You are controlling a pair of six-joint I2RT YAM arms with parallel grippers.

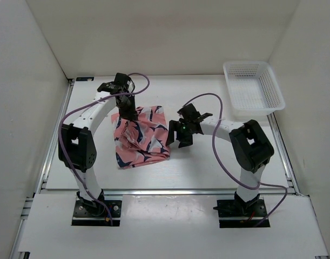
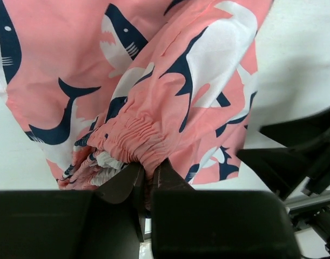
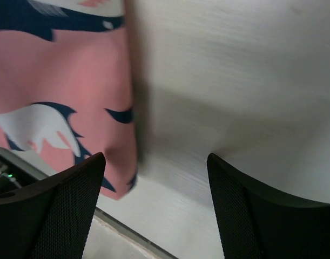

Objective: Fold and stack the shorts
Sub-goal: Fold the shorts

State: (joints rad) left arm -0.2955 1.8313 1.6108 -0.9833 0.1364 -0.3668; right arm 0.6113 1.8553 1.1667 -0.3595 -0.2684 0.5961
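The shorts (image 1: 142, 141) lie crumpled on the table between the two arms, salmon-pink with navy and white shapes. My left gripper (image 1: 127, 111) stands over their far left part. In the left wrist view it (image 2: 148, 171) is shut on the gathered elastic waistband of the shorts (image 2: 170, 81), with fabric pinched between the two fingers. My right gripper (image 1: 179, 136) hovers just off the right edge of the shorts. In the right wrist view it (image 3: 156, 162) is open with the edge of the shorts and bare table between the fingers, and the rest of the shorts (image 3: 62, 70) lies to the left.
A white mesh basket (image 1: 229, 86) stands at the back right of the table (image 1: 208, 167). White walls enclose the table on three sides. Purple cables loop off both arms.
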